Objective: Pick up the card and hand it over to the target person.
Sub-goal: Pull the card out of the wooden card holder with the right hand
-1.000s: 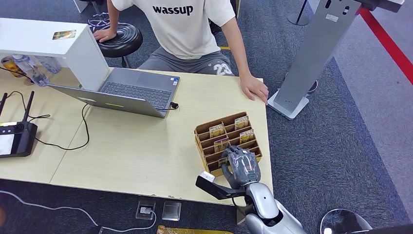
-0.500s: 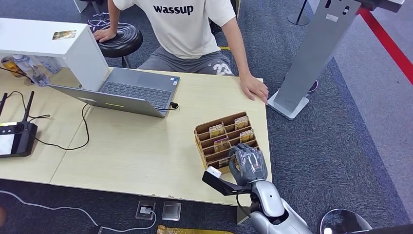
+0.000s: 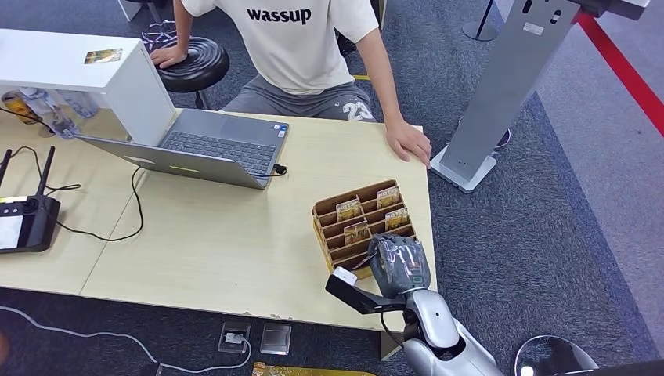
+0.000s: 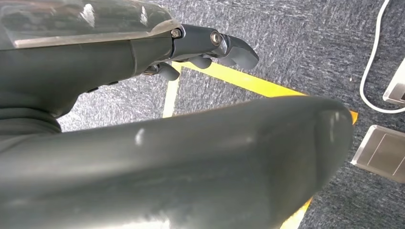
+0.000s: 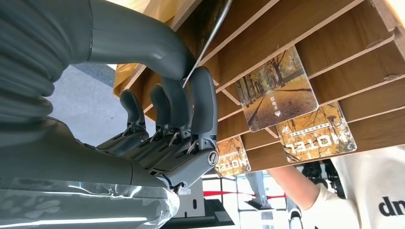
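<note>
A wooden card rack point(image 3: 333, 217) stands near the table's right front corner with several picture cards point(image 3: 348, 208) upright in its slots. My right hand point(image 3: 399, 265) is curled over the rack's front row. In the right wrist view its thumb and fingers point(image 5: 203, 95) pinch the thin edge of a card point(image 5: 210, 33) that still sits at a slot; other cards point(image 5: 277, 90) stand in rows beyond. The person point(image 3: 297, 47) in a white shirt sits across the table, one hand point(image 3: 409, 142) resting on its far right edge. My left hand point(image 4: 143, 52) hangs over the floor, holding nothing.
An open laptop point(image 3: 211, 145) lies at the table's far middle, a white box point(image 3: 86, 66) to its left, and a black router point(image 3: 23, 219) with cables at the left edge. A grey stand point(image 3: 501, 94) rises right of the table. Floor sockets point(image 3: 254, 338) lie below the front edge.
My right hand moved right along the rack's front, then its fingers curled down over the front row. The person and the other things stayed put.
</note>
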Controlling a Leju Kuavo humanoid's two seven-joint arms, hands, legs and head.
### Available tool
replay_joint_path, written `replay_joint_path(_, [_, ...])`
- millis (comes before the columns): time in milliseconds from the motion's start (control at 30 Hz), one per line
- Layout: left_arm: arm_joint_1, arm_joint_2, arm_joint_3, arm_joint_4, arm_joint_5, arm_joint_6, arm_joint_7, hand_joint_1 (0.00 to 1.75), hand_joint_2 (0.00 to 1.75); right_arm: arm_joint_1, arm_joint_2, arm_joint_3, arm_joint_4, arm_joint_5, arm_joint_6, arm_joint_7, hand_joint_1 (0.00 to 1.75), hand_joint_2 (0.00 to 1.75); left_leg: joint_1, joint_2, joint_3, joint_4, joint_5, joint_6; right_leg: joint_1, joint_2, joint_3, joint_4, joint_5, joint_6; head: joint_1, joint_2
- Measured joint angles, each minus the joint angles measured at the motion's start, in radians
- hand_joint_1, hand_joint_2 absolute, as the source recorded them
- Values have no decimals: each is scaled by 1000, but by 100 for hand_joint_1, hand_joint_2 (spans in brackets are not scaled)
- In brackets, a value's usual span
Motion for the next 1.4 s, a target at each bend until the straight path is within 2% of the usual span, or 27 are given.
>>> replay_joint_path(433, [-1,2,-19,-2,-3,7,-1,0,0,-1,10,26,12,-20,3,-10,145,175,0,0,1,-1,0,0,0,0,0,0,0,0,0,0])
replay_joint_path(567, [-1,4,-23,-4,-3,3,-5,0,175,-2,9,27,12,-19,2,-9,148,175,0,0,1,-1,0,0,0,0,0,0,0,0,0,0])
replay_joint_path(1000, [-1,0,-18,-1,8,7,-6,0,175,-7,0,17,-2,-18,0,1,148,175,0,0,0,0,0,0,0,0,0,0,0,0,0,0])
replay_joint_path(1400, [0,0,-17,-2,30,17,-5,0,175,-10,-92,-78,-208,-8,27,83,148,175,-1,-1,-2,2,0,1,-1,-1,-2,2,0,0,0,0])
